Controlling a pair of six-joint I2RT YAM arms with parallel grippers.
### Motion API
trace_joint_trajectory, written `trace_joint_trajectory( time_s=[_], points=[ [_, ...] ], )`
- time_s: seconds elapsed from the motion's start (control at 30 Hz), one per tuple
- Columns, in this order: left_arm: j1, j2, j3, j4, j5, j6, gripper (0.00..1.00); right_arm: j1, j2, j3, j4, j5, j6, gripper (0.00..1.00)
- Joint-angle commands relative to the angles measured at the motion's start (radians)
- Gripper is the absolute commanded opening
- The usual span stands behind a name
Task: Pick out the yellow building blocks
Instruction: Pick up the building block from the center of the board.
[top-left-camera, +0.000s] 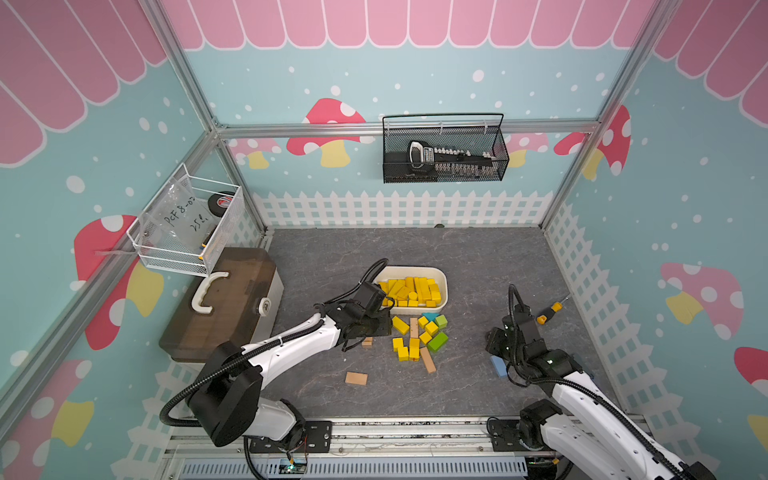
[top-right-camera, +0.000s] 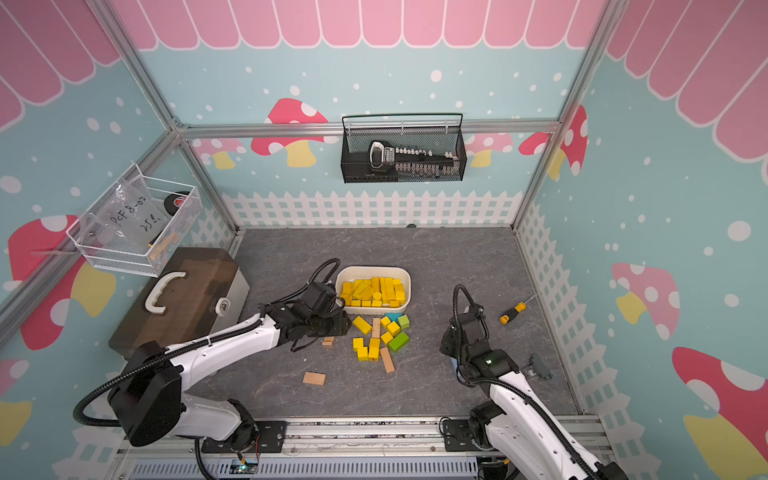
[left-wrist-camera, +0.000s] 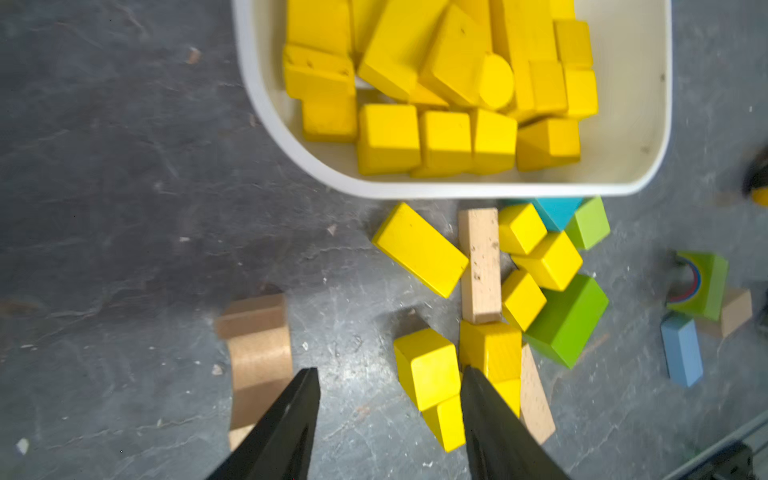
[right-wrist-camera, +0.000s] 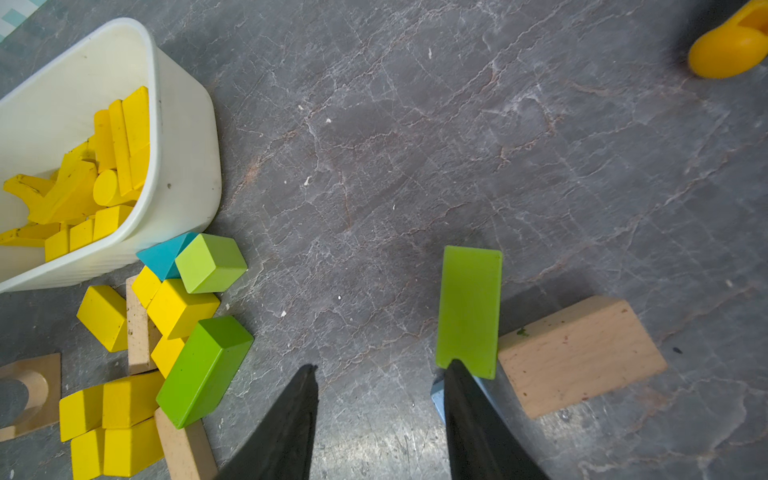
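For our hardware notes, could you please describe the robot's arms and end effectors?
The left arm and right arm have white shells, black joints and a black ribbed cable each. The left end effector and right end effector each have two black tapered fingers.

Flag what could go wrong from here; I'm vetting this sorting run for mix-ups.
The loose yellow blocks lie packed against a tan bar and a green block; the open left tool might drag or grab a wrong one. Closing on touching yellow cubes may also knock one away.
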Motion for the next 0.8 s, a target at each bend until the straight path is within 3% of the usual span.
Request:
trace_joint_trajectory(
  time_s=[0.0, 0.43, 0.77],
  points=[
    [-0.039, 0.037, 0.017, -0.025, 0.027, 0.054, 0.61, -0.007, 0.004, -0.003, 0.011, -0.001, 0.001, 0.49],
    [-0.106, 0.243, 0.150, -0.050, 0.036, 0.049, 0.56, -0.007, -0.020, -0.009, 0.008, 0.002, 0.001, 0.49],
    [-0.126, 0.323, 0.182, -0.159, -0.089, 0.072, 0.54, -0.008, -0.024, -0.011, 0.006, 0.002, 0.002, 0.49]
  ],
)
